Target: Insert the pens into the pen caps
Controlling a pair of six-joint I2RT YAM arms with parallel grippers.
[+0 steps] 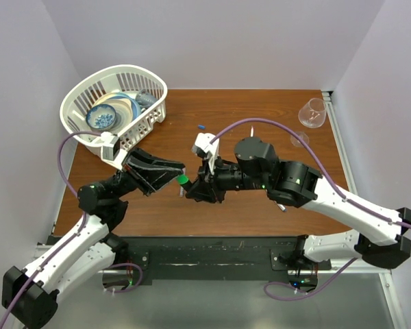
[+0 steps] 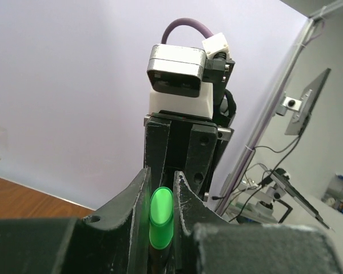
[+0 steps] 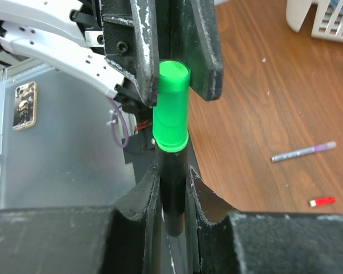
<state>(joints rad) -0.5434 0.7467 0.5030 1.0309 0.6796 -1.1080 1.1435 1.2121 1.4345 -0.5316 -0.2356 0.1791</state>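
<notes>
Right gripper (image 3: pixel 172 176) clamps the black marker (image 3: pixel 172 208). Left gripper (image 2: pixel 160 178) pinches the green cap (image 2: pixel 160 212) at its tip, above the table (image 1: pixel 260 110) middle.

1. No words, numbers or signs can be read in any view.
2. The thin pen (image 3: pixel 303 152) lying on the surface (image 3: pixel 263 85) is too small to show any print.
3. The small phone has a dark patterned case, too blurry to read.

Top overhead; close wrist views share green cap (image 3: pixel 171 105)
</notes>
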